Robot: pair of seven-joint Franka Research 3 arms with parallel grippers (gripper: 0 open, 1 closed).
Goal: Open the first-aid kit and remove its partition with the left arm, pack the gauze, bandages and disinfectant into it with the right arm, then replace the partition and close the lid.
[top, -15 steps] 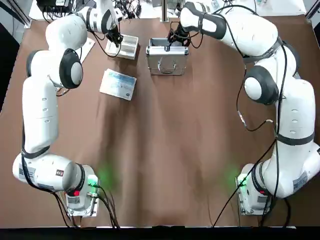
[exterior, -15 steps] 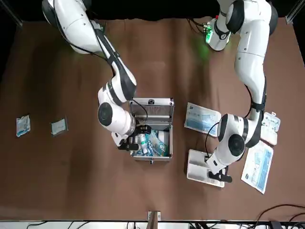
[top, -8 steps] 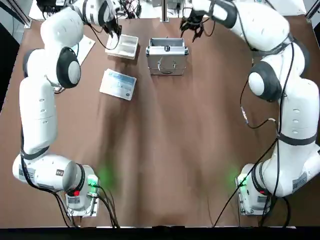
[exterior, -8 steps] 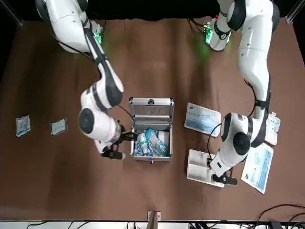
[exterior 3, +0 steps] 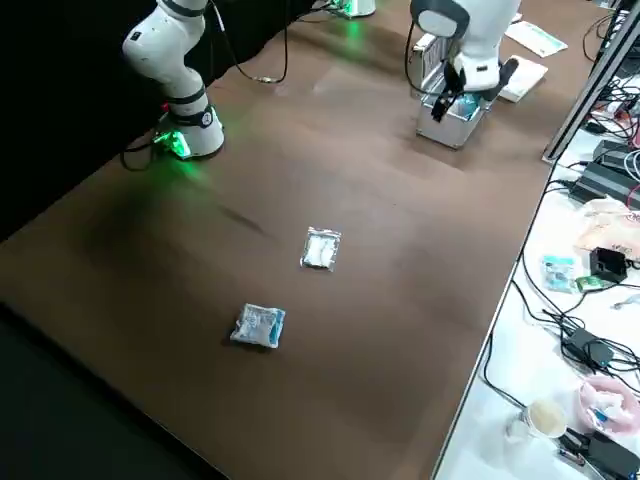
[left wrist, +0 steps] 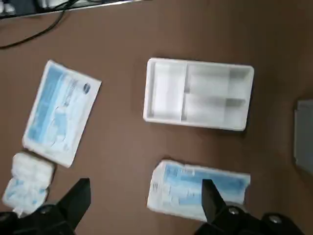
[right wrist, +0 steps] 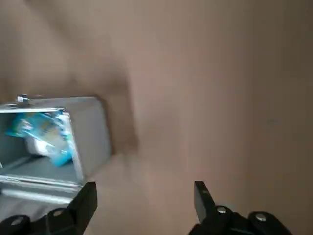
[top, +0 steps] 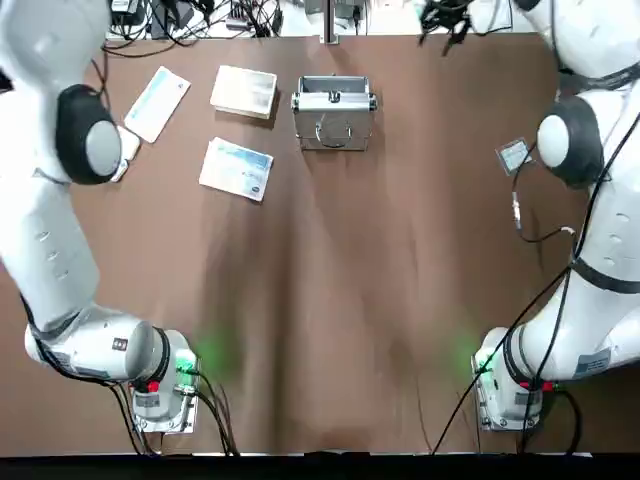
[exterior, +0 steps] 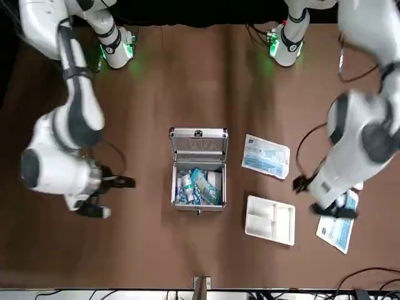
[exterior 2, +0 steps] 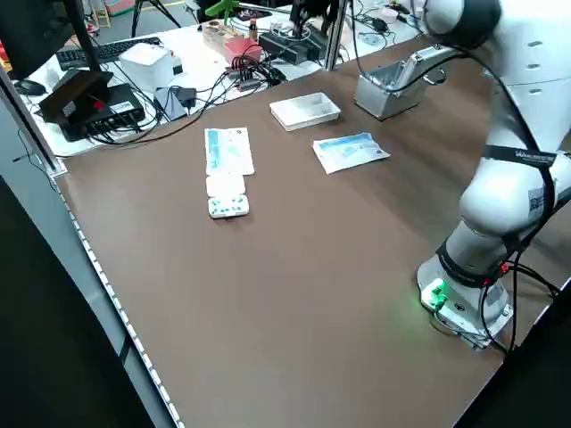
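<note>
Altogether, four packets (exterior 3: 320, 248) lie outside one case (exterior: 199, 178).

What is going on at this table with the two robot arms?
Neither arm holds anything at this moment. The small silver metal case stands open with its lid upright, and blue-and-white packets and a tiny white bottle lie inside. The white compartmented partition tray lies on the table beside the case, not yet put back. The right gripper and the left gripper hover open and empty, one on each side of the case.
</note>
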